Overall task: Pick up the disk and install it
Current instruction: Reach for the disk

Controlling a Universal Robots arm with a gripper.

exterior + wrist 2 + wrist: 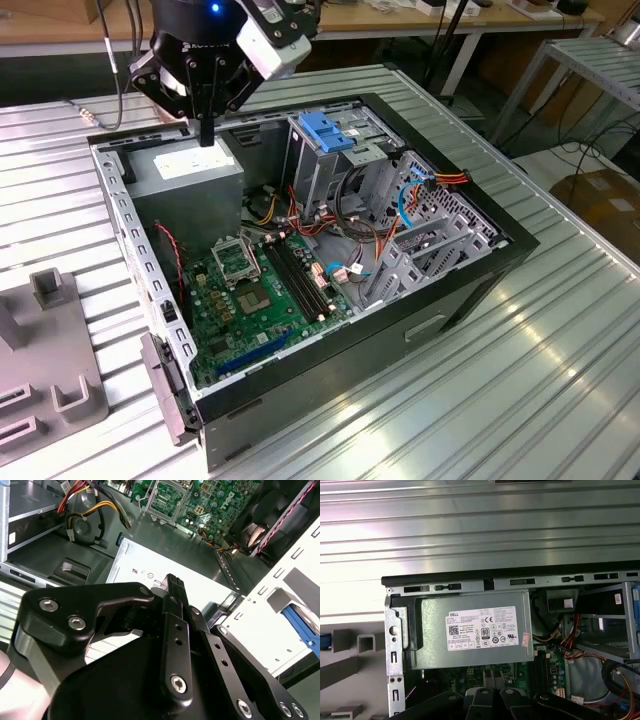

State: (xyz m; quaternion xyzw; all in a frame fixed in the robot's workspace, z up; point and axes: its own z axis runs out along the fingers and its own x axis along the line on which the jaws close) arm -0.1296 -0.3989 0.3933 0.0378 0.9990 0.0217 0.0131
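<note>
Little looks done: the gripper [206, 132], fingers pressed together on nothing, hangs over the power supply [190, 168] in the upper left of the exterior view, while what seems to be the disk [300, 624], blue-railed, sits outside the computer case [420, 335], not yet picked up.

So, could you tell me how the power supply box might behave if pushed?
The power supply box probably would not budge: it sits tucked into the computer case's corner. Its sheet-metal shell looks stiff, likely heavy for its size. Its smooth label may be slippery.
</note>
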